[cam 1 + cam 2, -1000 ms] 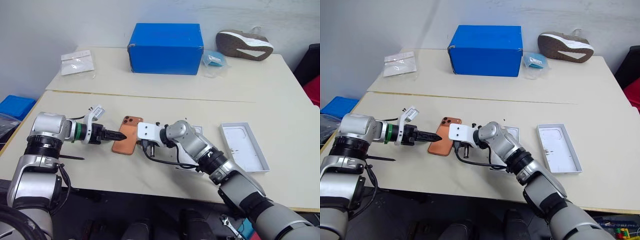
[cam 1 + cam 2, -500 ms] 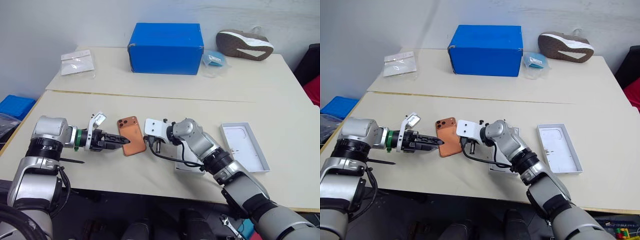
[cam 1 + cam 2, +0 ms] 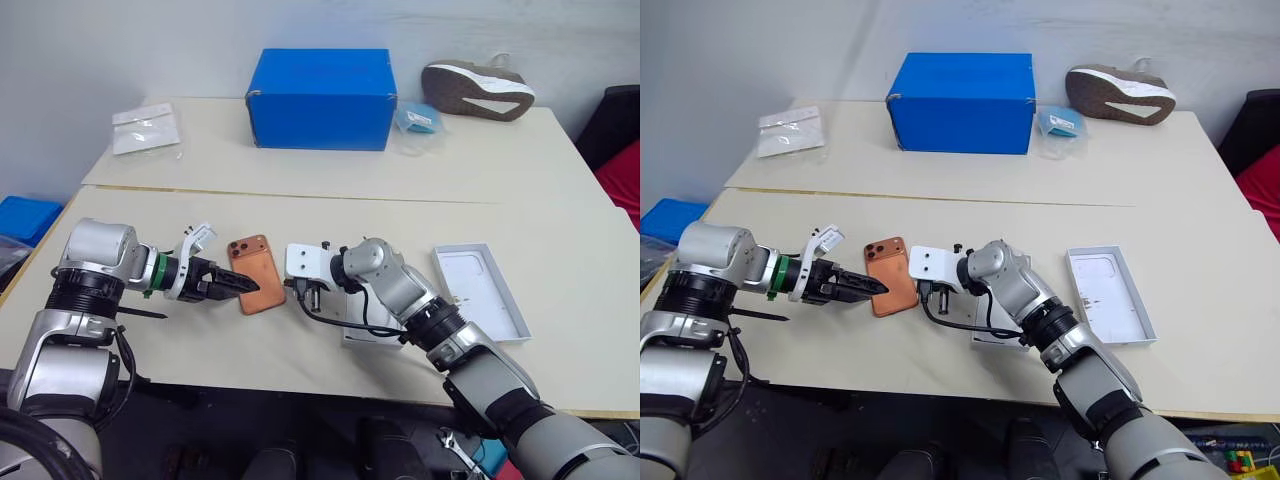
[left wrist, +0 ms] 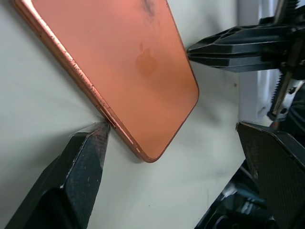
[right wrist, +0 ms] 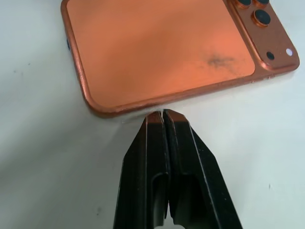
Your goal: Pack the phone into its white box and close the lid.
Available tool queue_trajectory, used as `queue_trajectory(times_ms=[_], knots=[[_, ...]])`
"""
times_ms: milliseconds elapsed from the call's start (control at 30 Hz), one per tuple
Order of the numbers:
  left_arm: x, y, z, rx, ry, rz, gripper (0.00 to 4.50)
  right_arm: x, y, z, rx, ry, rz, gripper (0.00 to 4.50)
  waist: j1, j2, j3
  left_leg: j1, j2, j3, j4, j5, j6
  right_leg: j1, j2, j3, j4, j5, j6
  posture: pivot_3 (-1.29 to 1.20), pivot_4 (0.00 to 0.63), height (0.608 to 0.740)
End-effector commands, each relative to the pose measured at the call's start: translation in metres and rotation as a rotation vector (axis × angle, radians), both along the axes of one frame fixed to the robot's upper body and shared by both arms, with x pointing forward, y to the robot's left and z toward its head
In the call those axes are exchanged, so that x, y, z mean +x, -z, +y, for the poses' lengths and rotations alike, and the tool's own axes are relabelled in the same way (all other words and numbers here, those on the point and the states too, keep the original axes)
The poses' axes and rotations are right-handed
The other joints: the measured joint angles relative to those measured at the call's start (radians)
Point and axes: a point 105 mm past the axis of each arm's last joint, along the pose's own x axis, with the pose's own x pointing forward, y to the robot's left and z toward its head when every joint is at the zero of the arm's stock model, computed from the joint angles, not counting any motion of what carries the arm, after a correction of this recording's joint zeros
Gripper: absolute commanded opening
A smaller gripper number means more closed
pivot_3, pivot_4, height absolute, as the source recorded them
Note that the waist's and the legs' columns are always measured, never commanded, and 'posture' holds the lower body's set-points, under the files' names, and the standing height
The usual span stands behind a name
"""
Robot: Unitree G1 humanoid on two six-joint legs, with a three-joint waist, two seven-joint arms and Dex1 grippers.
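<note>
My right gripper (image 5: 163, 114), fingers pressed together, touches one long edge of the phone (image 3: 255, 273) at frame centre-left; my left gripper (image 3: 243, 286), spread wide, meets the opposite edge. The lid (image 3: 484, 292) lies centre-right on the table (image 3: 560, 210).

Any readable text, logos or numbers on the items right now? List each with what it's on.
No words or numbers can be read.
Phone: a faint apple-shaped logo on its orange back, no lettering.
Small packet at the table's far left: print too small to read.
Blue box: no label visible.
</note>
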Motion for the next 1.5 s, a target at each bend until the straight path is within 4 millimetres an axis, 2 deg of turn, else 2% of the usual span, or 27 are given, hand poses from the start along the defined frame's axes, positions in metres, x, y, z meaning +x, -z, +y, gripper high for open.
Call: queue_trajectory(times_ms=[33, 233, 367, 567, 733, 1033, 1100, 1267, 1333, 1433, 1500], knots=[[-0.009, 0.024, 0.000, 0.077, -0.013, 0.091, 4.48, -0.003, -0.006, 0.007, 0.012, -0.027, -0.023, 0.00, -0.001, 0.000, 0.000, 0.000, 0.000, -0.002, -0.001, 0.000, -0.001, -0.001, 0.000, 0.001, 0.000, 0.000, 0.000, 0.00, 0.150, 0.740], [-0.010, 0.040, -0.025, 0.005, 0.007, 0.130, 4.48, -0.005, -0.003, 0.011, 0.023, -0.029, -0.003, 0.00, 0.009, 0.001, 0.000, 0.001, -0.001, -0.009, -0.002, 0.002, -0.004, 0.001, 0.001, 0.003, -0.002, 0.000, 0.000, 0.00, 0.150, 0.740], [-0.009, 0.041, -0.040, -0.153, -0.014, 0.140, 4.48, -0.008, -0.004, 0.013, 0.047, -0.026, 0.027, 0.00, 0.023, 0.004, -0.002, 0.003, -0.004, -0.012, -0.002, 0.003, -0.003, 0.004, 0.003, 0.004, -0.002, 0.000, 0.000, 0.00, 0.150, 0.740], [-0.009, 0.036, -0.037, -0.329, -0.057, 0.134, 4.48, -0.009, -0.004, 0.012, 0.042, -0.028, 0.029, 0.00, 0.033, 0.003, -0.002, 0.003, -0.005, -0.013, -0.002, 0.003, -0.003, 0.004, 0.002, 0.003, -0.002, 0.000, 0.000, 0.00, 0.150, 0.740], [-0.009, 0.037, -0.033, -0.345, -0.075, 0.133, 4.48, -0.008, -0.003, 0.007, 0.036, -0.023, 0.028, 0.00, 0.033, 0.003, -0.002, 0.003, -0.006, -0.014, -0.003, 0.003, -0.003, 0.004, 0.001, 0.004, -0.002, 0.000, 0.000, 0.00, 0.150, 0.740], [-0.006, 0.024, -0.048, -0.412, -0.046, 0.114, 4.48, -0.015, -0.006, 0.014, 0.075, -0.048, 0.049, 0.00, 0.036, 0.003, -0.002, 0.003, -0.007, -0.015, -0.003, 0.004, -0.002, 0.005, 0.001, 0.004, -0.003, 0.000, 0.000, 0.00, 0.150, 0.740], [-0.006, 0.023, -0.045, -0.391, -0.050, 0.106, 4.48, -0.015, -0.005, 0.014, 0.066, -0.047, 0.039, 0.00, 0.036, 0.003, -0.002, 0.002, -0.007, -0.015, -0.003, 0.004, -0.002, 0.004, 0.001, 0.004, -0.003, 0.000, 0.000, 0.00, 0.150, 0.740], [-0.007, 0.019, -0.015, -0.209, -0.089, 0.066, 4.48, -0.009, -0.005, 0.008, 0.045, -0.027, 0.011, 0.00, 0.029, 0.001, -0.001, 0.001, -0.007, -0.015, -0.004, 0.004, -0.002, 0.004, 0.001, 0.004, -0.005, 0.000, 0.000, 0.00, 0.150, 0.740], [-0.005, 0.011, -0.005, -0.150, -0.095, 0.041, 4.48, -0.006, -0.005, 0.005, 0.035, -0.022, -0.003, 0.00, 0.025, 0.000, 0.000, 0.001, -0.006, -0.015, -0.005, 0.003, -0.003, 0.003, 0.001, 0.004, -0.006, 0.000, 0.000, 0.00, 0.150, 0.740], [-0.007, -0.001, 0.001, -0.104, -0.067, 0.028, 4.48, -0.005, -0.006, 0.004, 0.035, -0.020, -0.006, 0.00, 0.009, -0.003, 0.001, -0.001, -0.002, -0.015, -0.005, 0.002, -0.005, 0.001, 0.001, 0.004, -0.007, 0.000, 0.000, 0.00, 0.150, 0.740], [-0.013, -0.002, 0.005, -0.041, -0.034, 0.034, 4.48, -0.004, -0.006, 0.005, 0.036, -0.018, -0.009, 0.00, 0.000, -0.006, 0.003, -0.001, -0.002, -0.016, -0.006, 0.002, -0.005, -0.001, 0.001, 0.003, -0.007, 0.000, 0.000, 0.00, 0.150, 0.740]])
